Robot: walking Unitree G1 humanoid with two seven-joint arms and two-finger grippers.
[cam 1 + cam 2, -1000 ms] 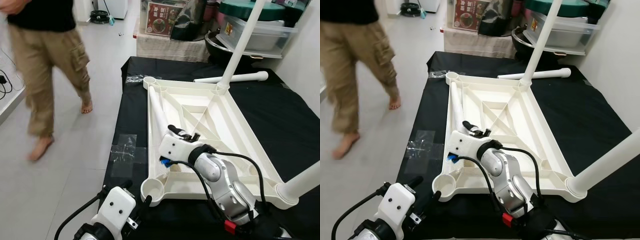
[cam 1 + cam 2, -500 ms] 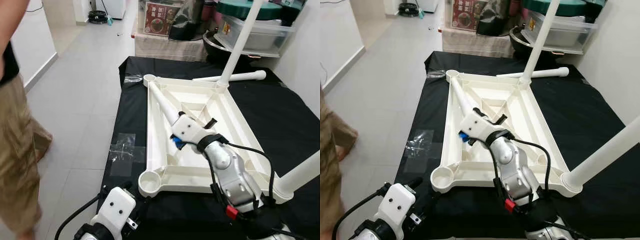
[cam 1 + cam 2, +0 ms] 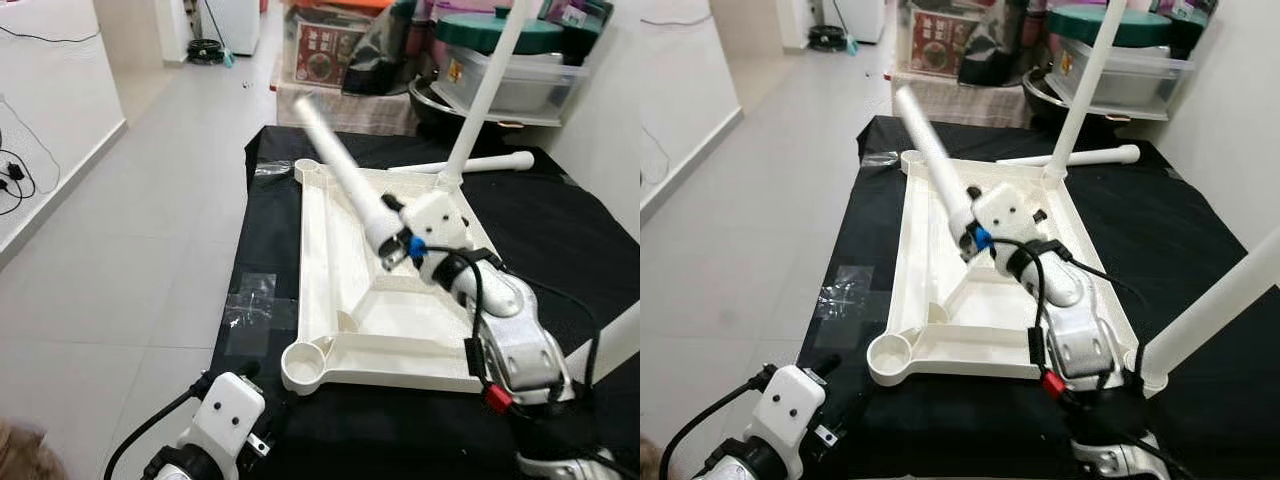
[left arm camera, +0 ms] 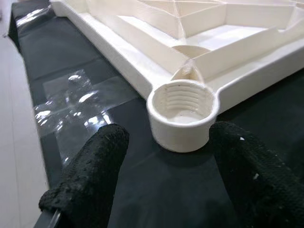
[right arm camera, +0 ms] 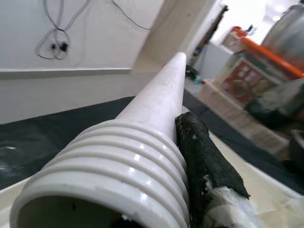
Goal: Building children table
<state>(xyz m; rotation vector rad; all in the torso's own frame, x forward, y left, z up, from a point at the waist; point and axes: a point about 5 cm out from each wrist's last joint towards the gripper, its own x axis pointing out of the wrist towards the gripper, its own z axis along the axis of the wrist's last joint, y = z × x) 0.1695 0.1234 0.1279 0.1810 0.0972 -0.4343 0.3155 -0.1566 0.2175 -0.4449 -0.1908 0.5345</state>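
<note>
Black cloth [image 3: 262, 250] is covering the work surface, with grey floor tiles [image 3: 130, 230] running along its left and a patch of clear tape [image 3: 250, 300] sticking to the cloth's left part. Nearest, the left gripper [image 4: 168, 183] is hovering low over the cloth with its two black fingers [image 4: 90, 175] spread wide and gripping nothing; between them the threaded corner socket [image 4: 183, 107] of the white tabletop [image 3: 330, 250] is sitting. That tabletop is lying upside down on the cloth, ribs facing up. At its near right corner a white leg [image 3: 1220, 305] is standing in its socket and leaning out to the right. Over the middle of the tabletop the right gripper [image 3: 393, 238] is holding a loose table leg [image 3: 340, 165] clear of the panel, tilted, its threaded end [image 5: 109, 166] at the gripper and its plain end pointing up toward the far left corner; one black finger [image 5: 204, 156] is pressing against its side, so the jaws are closed on it. Farther back, an upright leg [image 3: 485, 85] is rising from the far right corner, and another leg [image 3: 470, 163] is lying flat on the cloth beyond it. Storage bins and boxes [image 3: 500, 60] are crowding the background.
</note>
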